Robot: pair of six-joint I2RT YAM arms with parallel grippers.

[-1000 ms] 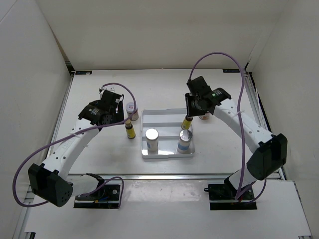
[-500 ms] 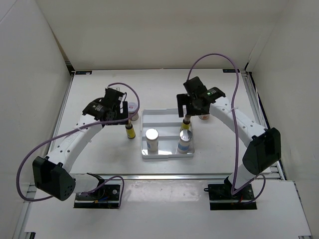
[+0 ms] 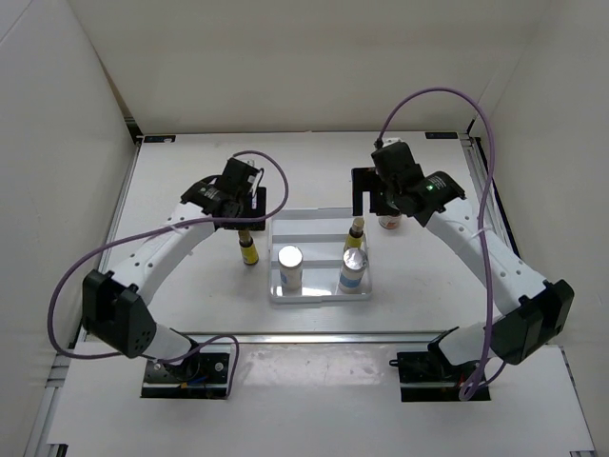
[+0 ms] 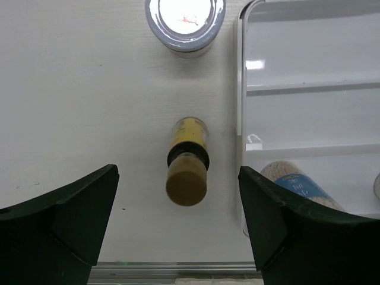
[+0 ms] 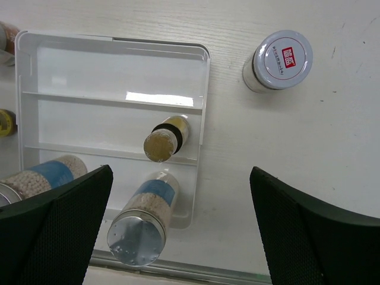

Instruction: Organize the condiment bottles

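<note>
The left arm had swung inward since the earlier frame. The right tool [image 3: 364, 194] had released and lifted clear, jaws apart. The left tool [image 3: 249, 202], jaws also apart and holding nothing, had come over the loose yellow bottle [image 4: 187, 167]. The white tray [image 5: 119, 71] held two silver-capped bottles [image 3: 290, 267] in its near compartment and the placed yellow bottle [image 5: 163, 139] upright in the middle one. Two jars [image 5: 278, 59] stood on the tabletop [image 4: 89, 89] outside the tray. Probable fault: the loose yellow bottle stood just beside the tray wall, so an off-centre descent could snag that rim or topple the bottle.
</note>
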